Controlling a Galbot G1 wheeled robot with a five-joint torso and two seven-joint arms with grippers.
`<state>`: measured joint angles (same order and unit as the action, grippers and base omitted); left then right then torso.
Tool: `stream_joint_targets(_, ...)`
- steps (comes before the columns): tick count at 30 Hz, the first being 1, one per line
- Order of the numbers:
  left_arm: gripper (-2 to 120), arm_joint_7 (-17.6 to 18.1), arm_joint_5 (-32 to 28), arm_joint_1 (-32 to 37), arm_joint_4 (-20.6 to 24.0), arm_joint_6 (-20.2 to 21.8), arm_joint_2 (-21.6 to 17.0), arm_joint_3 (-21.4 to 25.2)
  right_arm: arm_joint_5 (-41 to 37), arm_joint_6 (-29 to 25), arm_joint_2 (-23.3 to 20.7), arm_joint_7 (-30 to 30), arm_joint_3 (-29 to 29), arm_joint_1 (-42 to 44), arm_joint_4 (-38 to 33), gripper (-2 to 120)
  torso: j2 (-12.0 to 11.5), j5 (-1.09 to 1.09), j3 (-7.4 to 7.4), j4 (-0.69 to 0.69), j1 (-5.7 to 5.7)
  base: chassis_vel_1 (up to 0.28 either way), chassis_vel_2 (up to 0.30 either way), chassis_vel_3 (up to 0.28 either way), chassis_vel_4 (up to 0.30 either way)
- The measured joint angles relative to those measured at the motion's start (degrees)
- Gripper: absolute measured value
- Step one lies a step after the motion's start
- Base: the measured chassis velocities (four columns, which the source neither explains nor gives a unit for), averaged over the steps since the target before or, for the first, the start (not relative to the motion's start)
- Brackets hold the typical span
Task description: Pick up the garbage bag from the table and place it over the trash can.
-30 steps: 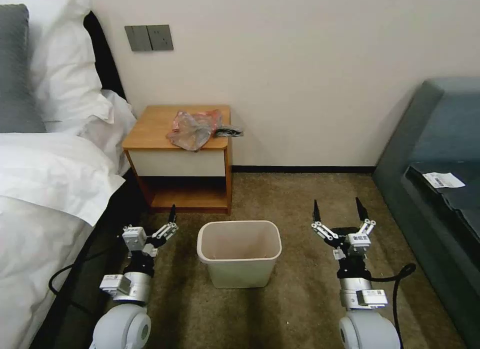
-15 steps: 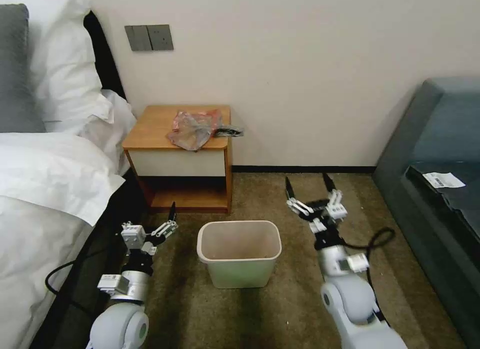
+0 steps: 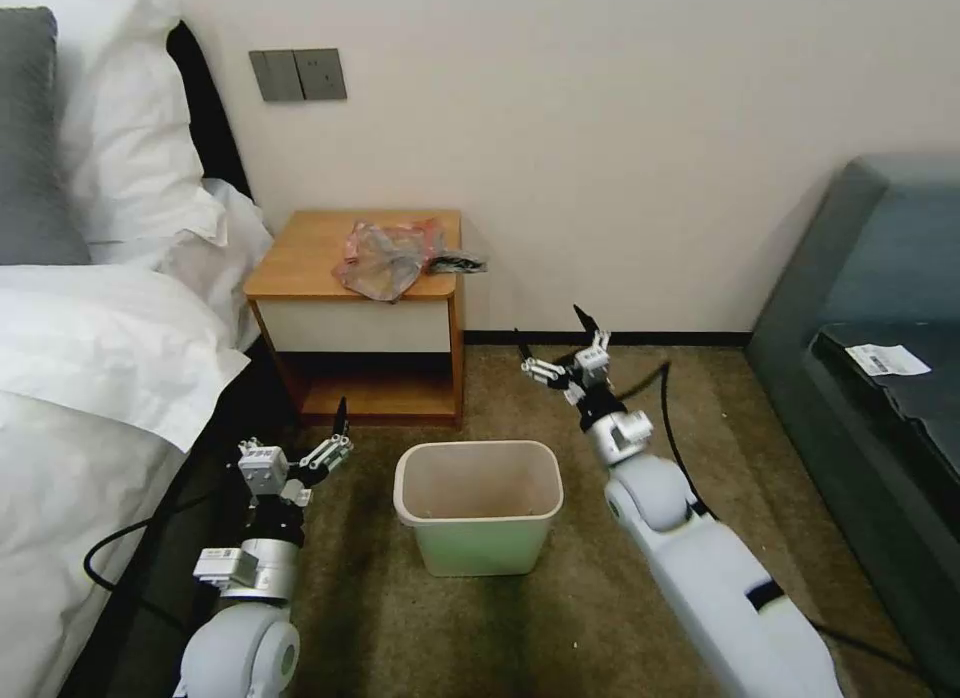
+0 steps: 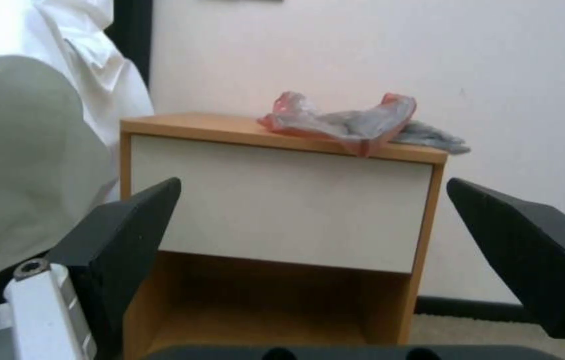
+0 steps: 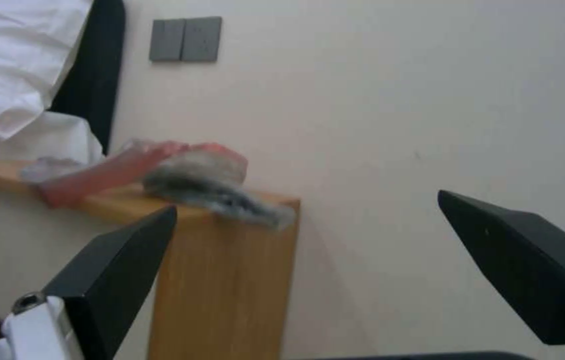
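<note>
the right gripper (image 3: 553, 344) reaches forward over the carpet with its black fingers spread and nothing between them, raised off the floor beside the table's (image 3: 300, 263) right side and aimed toward it. the left gripper (image 3: 338, 430), likewise spread and empty, hangs low near the table's shelf, left of the trash can (image 3: 478, 506). the garbage bag (image 3: 388, 256) lies crumpled on the tabletop toward its right front corner, its long axis running roughly left to right, a grey tail trailing out past the right edge toward the wall side (the red-pink band shows along its upper folds). from the left wrist the bag (image 4: 346, 123) is seen face on above the white drawer front, one fold drooping over the front edge of the table (image 4: 282, 210). the right wrist instead catches the table's (image 5: 222, 280) bare wooden side panel, with the bag's (image 5: 192, 175) grey tail hanging over the corner. the trash can stands upright and open on the carpet in front of the table, between the two arms.
</note>
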<state>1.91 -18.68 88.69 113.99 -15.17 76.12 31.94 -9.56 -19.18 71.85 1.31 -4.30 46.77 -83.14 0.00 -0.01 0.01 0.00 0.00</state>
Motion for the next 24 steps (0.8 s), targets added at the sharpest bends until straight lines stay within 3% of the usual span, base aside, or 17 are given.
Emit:
stream_joint_targets(12, 99, 0.00, 0.78, -0.71, -1.59, -0.05, 0.78, -0.49, 9.34, -0.67, 2.40, 2.89, 8.11, -13.78, 16.52, 100, 0.00, 0.00, 0.00, 0.00, 0.00, 0.000, 0.000, 0.000, 0.000)
stream_joint_targets(14, 99, 0.01, 1.19, -0.58, -1.61, -0.05, 1.01, -0.53, 12.42, -1.27, 3.33, 4.05, 11.03, -17.76, 22.38, 100, 0.00, 0.01, 0.00, 0.00, 0.00, 0.000, 0.000, 0.000, 0.000)
stream_joint_targets(24, 99, 0.02, 2.36, 0.17, -2.03, -0.76, 1.89, -0.52, 15.51, -4.30, 5.80, 5.18, 19.79, -32.77, 37.16, 100, 0.00, -0.01, 0.00, 0.01, 0.00, 0.000, 0.000, 0.000, 0.000)
